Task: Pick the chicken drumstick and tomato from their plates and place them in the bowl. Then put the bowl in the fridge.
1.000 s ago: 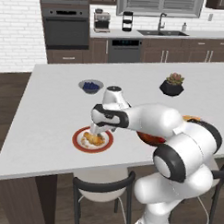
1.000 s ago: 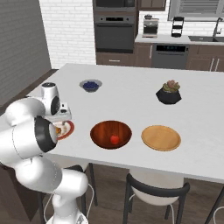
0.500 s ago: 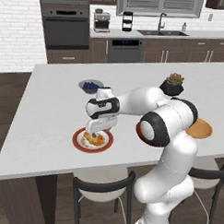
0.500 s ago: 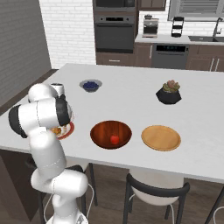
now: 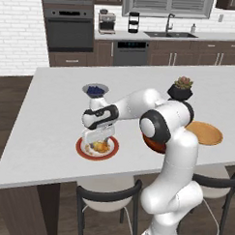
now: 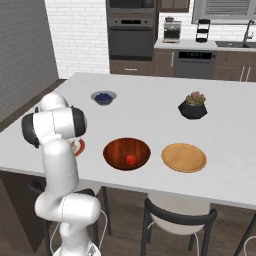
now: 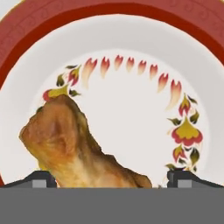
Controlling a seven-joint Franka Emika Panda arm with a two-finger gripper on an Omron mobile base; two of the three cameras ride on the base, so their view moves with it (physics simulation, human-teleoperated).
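Note:
The chicken drumstick [image 7: 74, 148] lies golden-brown on the white plate with a red-brown rim [image 7: 109, 13]. My gripper [image 7: 111, 180] is open right over it, one fingertip on each side of the meat. From the left base view, the gripper [image 5: 97, 139] hangs low over that plate [image 5: 81, 150] and the drumstick [image 5: 102, 147]. The tomato [image 6: 131, 159] rests inside the dark wooden bowl [image 6: 115, 150], which the arm half hides in the left base view [image 5: 152, 144]. The tan wooden plate [image 6: 184, 157] is bare. The fridge is out of view.
A small grey bowl of blueberries [image 5: 95, 90] stands behind the red-rimmed plate, and a black plant pot [image 5: 181, 89] sits at the back right. Stools stand under the counter's near edge [image 5: 63, 177]. Ovens and cabinets line the far wall.
The arm's elbow has swung from the right side up toward the middle. The hand has stayed over the red-rimmed plate, edging slightly left. The jaws remain open.

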